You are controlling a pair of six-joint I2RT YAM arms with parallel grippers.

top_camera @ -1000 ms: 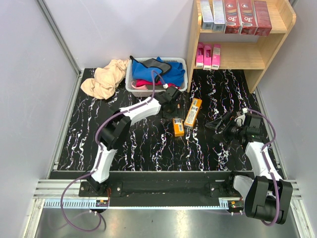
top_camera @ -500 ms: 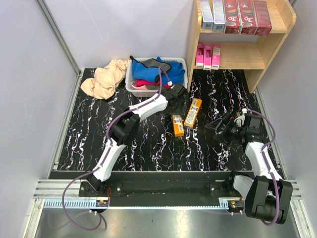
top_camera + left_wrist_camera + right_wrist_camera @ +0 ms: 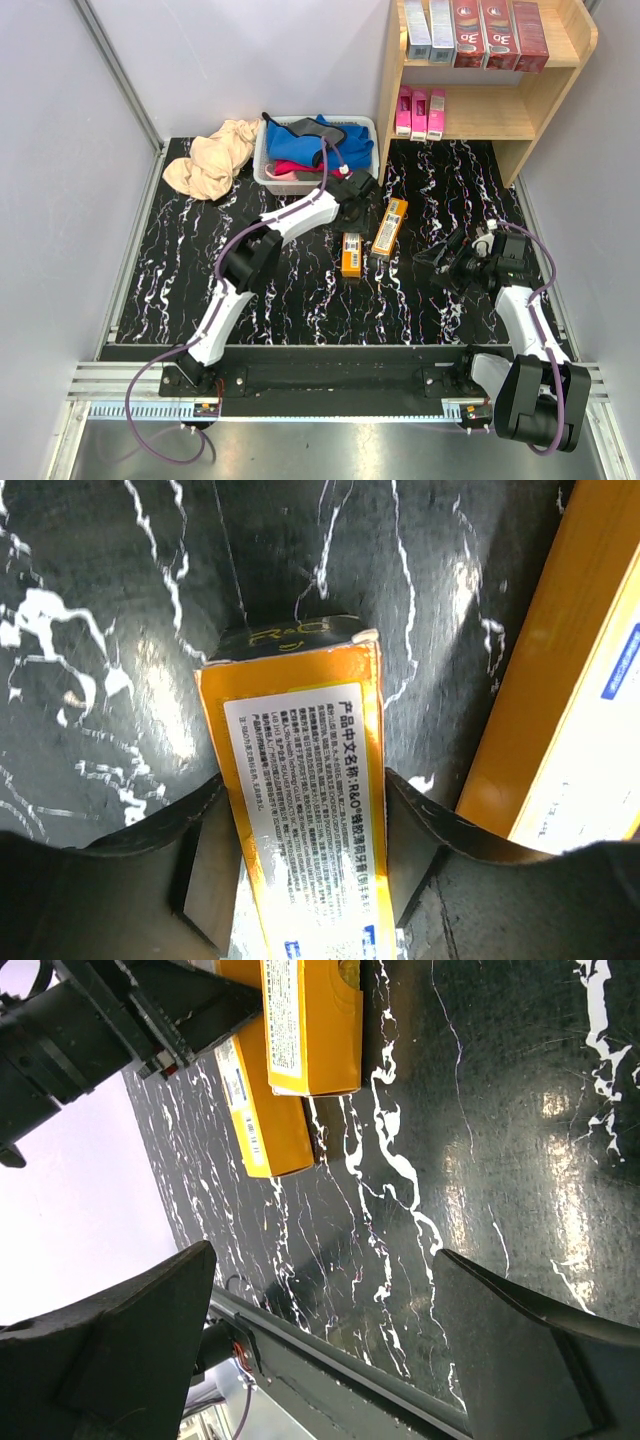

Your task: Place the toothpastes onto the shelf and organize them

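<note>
Left gripper (image 3: 305, 785): jaws closed onto the short orange toothpaste box (image 3: 300, 810), one finger pressed to each long side; the wrist view shows contact on both flanks. In the overhead view this box lies at centre frame on the black marbled table (image 3: 200, 260), with the gripper at its far end.

Long orange toothpaste box (image 3: 389, 225): flat on the table, just right of the short one, angled slightly, not touching it.

Right gripper (image 3: 437, 262): jaws wide apart, nothing between them, right of centre and apart from both orange boxes. Its wrist view shows the two boxes at upper left of frame.

Shelf (image 3: 560, 90): upper right corner. Upper tier holds two silver-grey boxes (image 3: 430, 30) and three dark red boxes (image 3: 498, 32), upright, side by side. Lower tier holds three pink boxes (image 3: 419, 112), upright, at its left end.

White basket (image 3: 265, 165): upper centre, holding blue and pink cloths. Beige cloth (image 3: 212, 158) lies on the table to its left.
</note>
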